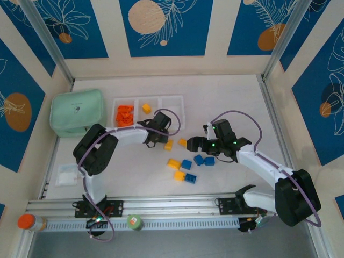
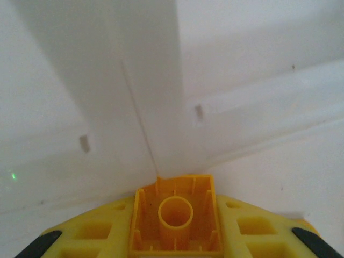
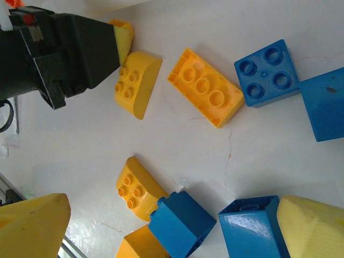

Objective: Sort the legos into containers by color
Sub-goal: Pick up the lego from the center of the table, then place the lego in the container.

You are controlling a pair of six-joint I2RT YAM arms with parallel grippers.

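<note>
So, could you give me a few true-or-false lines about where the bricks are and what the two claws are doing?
1. The left compartment of the white tray holds orange-red bricks. True.
2. The middle compartment holds blue bricks. False: one yellow piece lies there.
3. The left gripper is closed on a yellow brick. True.
4. The right gripper is clamped on a blue brick. False: it is open and holds nothing.
5. Every blue brick is already in the tray. False: the blue bricks lie loose on the table.
</note>
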